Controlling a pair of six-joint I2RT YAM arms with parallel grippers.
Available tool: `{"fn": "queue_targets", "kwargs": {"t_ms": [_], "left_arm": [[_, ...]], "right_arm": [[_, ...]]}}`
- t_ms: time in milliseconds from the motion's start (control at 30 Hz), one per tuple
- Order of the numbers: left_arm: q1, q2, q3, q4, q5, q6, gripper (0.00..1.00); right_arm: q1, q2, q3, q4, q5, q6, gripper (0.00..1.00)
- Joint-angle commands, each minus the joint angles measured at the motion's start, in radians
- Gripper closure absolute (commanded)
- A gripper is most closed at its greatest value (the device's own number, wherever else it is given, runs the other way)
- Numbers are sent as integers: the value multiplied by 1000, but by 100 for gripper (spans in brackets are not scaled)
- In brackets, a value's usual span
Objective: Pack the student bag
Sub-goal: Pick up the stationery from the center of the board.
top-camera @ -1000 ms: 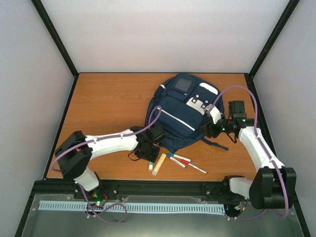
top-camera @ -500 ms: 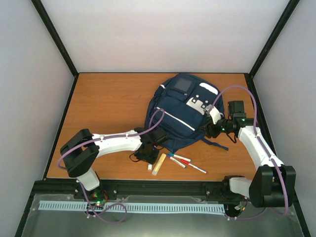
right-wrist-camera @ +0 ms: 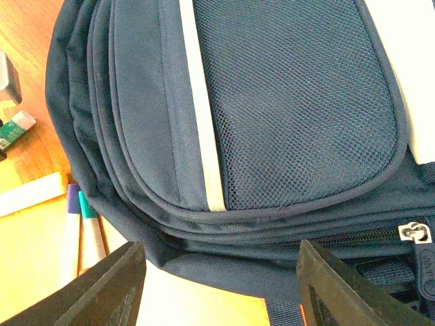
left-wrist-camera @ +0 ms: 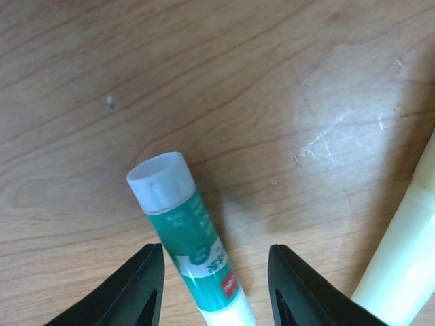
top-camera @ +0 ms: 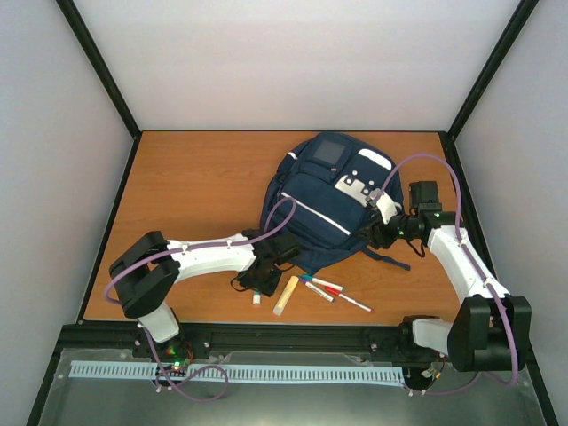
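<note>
My left gripper (left-wrist-camera: 214, 288) hangs spread astride the glue stick (left-wrist-camera: 187, 234), touching neither side. The stick's long axis runs forward between the jaws, slightly skewed. Beyond it, the student bag (top-camera: 324, 195) lies mid-tabletop (top-camera: 186, 177). My right gripper (right-wrist-camera: 217, 285), spread and empty, hovers at the bag's right edge.

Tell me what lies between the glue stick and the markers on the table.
A pale yellow stick lies between the glue stick and the markers. The top external view shows all three in a row.
</note>
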Motion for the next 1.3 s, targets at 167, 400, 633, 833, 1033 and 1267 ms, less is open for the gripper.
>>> {"fn": "queue_targets", "kwargs": {"t_ms": [167,400,633,833,1033,1267], "left_arm": [[-14,-1,10,-17,14,7,56],[-12,-7,-8,-43,-25,6,62],[-14,12,-19,-54,-36,10,67],[-14,22,-21,-58,-65,16,75],[-12,32,-24,-55,-63,18,75],[-13,61,-30,-52,-66,35,78]], "right_arm": [[1,4,24,-7,-13,-18,37],[1,4,24,-9,-17,-19,37],[1,2,24,-12,-18,-20,37],[1,2,24,-13,-19,-21,37],[1,5,24,-13,-21,-24,37],[2,5,24,-15,-22,-26,38]]}}
